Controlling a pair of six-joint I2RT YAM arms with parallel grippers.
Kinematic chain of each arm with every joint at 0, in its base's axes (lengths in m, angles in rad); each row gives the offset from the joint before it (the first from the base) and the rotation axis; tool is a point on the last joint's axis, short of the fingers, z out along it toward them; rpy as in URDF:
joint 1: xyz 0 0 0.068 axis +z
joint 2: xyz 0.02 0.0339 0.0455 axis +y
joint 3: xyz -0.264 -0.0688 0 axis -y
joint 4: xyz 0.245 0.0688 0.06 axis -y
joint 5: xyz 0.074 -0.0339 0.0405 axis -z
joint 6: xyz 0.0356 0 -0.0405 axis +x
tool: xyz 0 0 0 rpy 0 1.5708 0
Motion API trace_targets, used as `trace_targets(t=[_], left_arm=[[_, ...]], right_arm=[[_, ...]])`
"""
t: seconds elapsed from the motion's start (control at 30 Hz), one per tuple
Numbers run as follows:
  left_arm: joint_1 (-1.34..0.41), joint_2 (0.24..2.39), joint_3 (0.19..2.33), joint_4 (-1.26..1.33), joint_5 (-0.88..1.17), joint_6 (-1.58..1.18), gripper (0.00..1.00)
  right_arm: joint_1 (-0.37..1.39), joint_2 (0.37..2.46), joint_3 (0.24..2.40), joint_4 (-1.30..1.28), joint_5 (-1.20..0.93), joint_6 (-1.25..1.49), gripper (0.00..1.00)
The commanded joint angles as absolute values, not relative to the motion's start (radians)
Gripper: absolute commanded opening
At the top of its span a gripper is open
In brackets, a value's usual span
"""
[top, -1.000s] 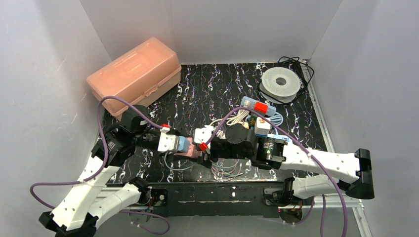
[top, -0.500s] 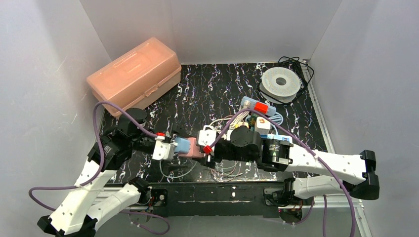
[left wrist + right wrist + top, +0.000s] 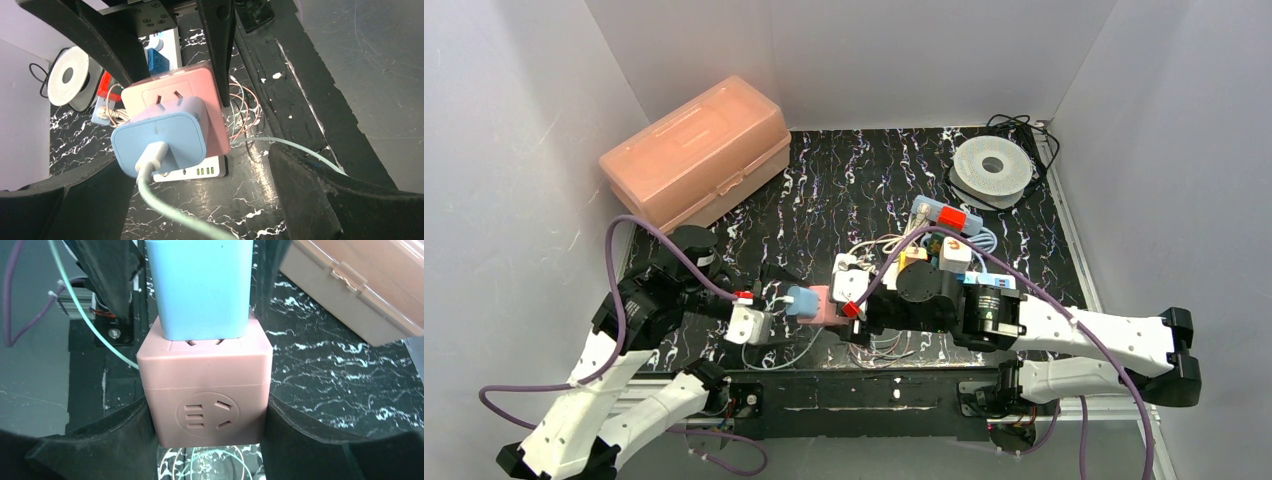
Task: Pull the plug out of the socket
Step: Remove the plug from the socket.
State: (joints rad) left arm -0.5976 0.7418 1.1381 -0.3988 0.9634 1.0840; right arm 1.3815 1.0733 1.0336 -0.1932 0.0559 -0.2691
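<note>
From above, the pink socket cube (image 3: 823, 306) is near the front edge of the bench (image 3: 874, 170), pinched across its sides by the right hand (image 3: 836, 300). The blue plug (image 3: 801, 299) sticks out of the cube's left face. The left hand (image 3: 769, 314) is just to the left of the plug with its fingers spread, touching nothing.

In the left wrist view, the plug (image 3: 160, 142) fills the middle, a pale green cable (image 3: 165, 212) leaving its rear face. The left fingers (image 3: 320, 200) stand wide on either side, clear of it. The plug looks slightly tilted in the pink socket cube (image 3: 200, 97), but I cannot tell how far the pins are out.

In the right wrist view, the cube (image 3: 207, 395) sits squarely between the right fingers (image 3: 100, 445), and the plug (image 3: 200, 285) rises from its far face.

Both parts look like light, rigid moulded plastic with smooth, rather slippery sides. I expect the resistance to come from the pins gripping inside, not from weight. The plug's two flat opposite sides, close to the cube, seem the best hold. The cable is soft and would only bend or strain. A straight pull along the pins should bind less than a twist.
</note>
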Motion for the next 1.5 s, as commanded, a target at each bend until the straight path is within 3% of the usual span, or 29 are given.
trace_targets(t=[0.0, 0.1, 0.23, 0.8, 1.0, 1.17, 1.47], left_arm=[[-0.602, 0.761, 1.204, -0.492, 1.005, 1.023, 0.98], [-0.601, 0.774, 1.228, -0.617, 1.024, 1.152, 0.98], [-0.601, 0.761, 1.163, -0.583, 0.979, 1.135, 0.98], [-0.600, 0.839, 1.083, -0.695, 0.491, 1.108, 0.98], [-0.600, 0.839, 1.151, -0.549, 0.188, 0.880, 0.98], [-0.600, 0.853, 1.257, -0.628, 0.001, 0.813, 0.98], [-0.598, 0.856, 1.442, -0.816, -0.080, 0.540, 0.98]], right_arm=[[1.358, 0.992, 1.041, -0.184, 0.189, -0.263, 0.01], [1.358, 0.950, 1.021, -0.207, 0.207, -0.255, 0.01], [1.358, 0.889, 1.001, -0.245, 0.249, -0.243, 0.01], [1.358, 0.746, 0.954, -0.324, 0.382, -0.243, 0.01], [1.358, 0.720, 0.931, -0.333, 0.409, -0.217, 0.01], [1.357, 0.725, 0.923, -0.343, 0.416, -0.208, 0.01], [1.357, 0.762, 0.937, -0.332, 0.435, -0.232, 0.01]])
